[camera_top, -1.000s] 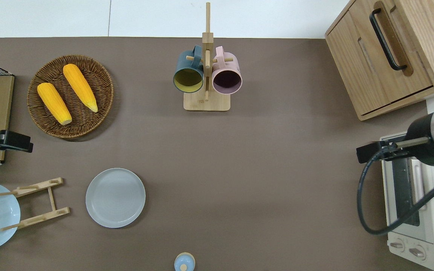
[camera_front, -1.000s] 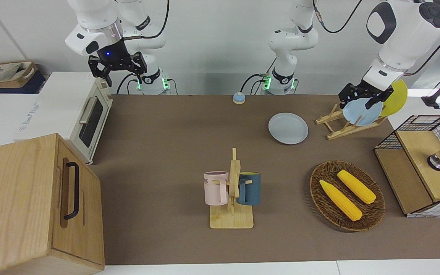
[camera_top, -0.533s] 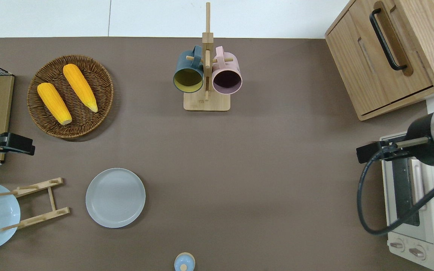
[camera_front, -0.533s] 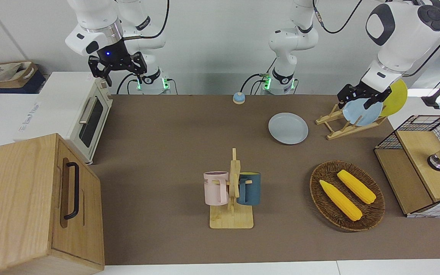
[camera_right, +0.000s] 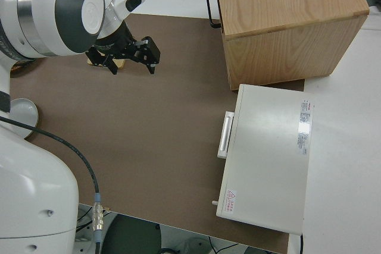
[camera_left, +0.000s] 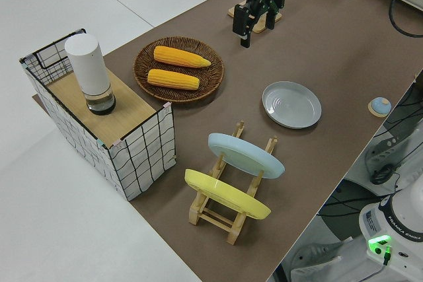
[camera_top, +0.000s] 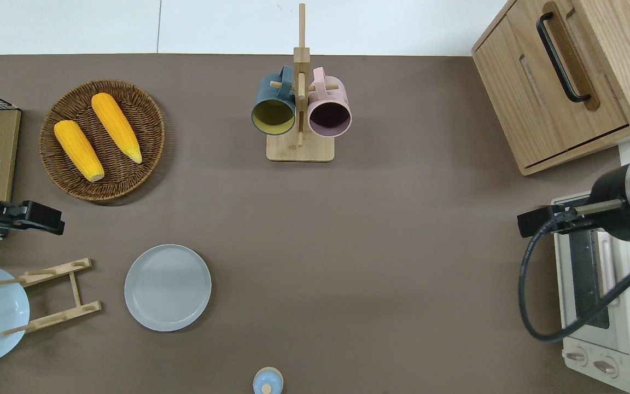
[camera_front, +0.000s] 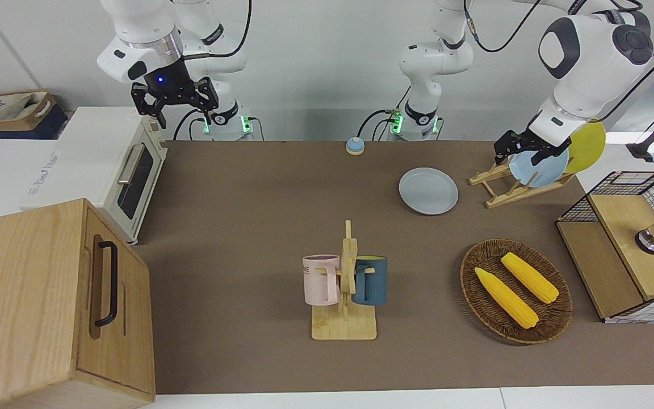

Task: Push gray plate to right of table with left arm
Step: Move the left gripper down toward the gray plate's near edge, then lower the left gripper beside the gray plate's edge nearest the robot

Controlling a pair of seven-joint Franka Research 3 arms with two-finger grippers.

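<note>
In the overhead view the gray plate (camera_top: 168, 287) lies at about four o'clock from the left gripper (camera_top: 47, 225), whose fingers are parted and hold nothing.

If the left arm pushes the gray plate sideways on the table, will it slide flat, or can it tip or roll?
The gray plate lies flat on the matte brown table, wide and low, so it will probably slide and not tip or roll. Its low raised rim gives a finger something to push against, though an off-centre push may turn it. It looks stiff and probably light.

Front, overhead, two side views; shared table (camera_top: 402, 246).
</note>
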